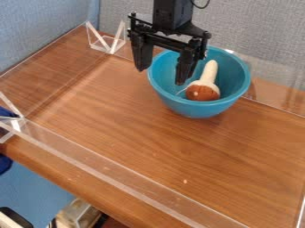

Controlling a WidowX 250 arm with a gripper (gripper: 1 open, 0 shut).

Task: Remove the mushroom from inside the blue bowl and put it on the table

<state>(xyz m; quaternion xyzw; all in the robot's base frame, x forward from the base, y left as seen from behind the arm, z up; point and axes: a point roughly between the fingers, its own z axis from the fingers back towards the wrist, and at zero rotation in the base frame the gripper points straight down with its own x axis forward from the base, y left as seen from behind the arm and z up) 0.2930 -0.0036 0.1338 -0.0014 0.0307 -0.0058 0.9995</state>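
Looking at the end effector [163, 69] first: it's spread, pointing down over the bowl [195, 102]. Mushroom [206, 82] is inside, cap toward the camera, stem leaning up the side. Bowl's sitting on the table [149, 151].

A speckled blue-grey fabric partition [42, 25] stands at the upper left, meeting a paler grey textured wall [262, 27]. Pale blue flooring [30, 194] shows lower left.

The lone view looks down at an angle from above one side of the reddish-brown wood-grain tabletop [149, 167], facing the grey upholstered partition [265, 28], far enough back to frame the round turquoise-blue plastic bowl [179, 104] whole.
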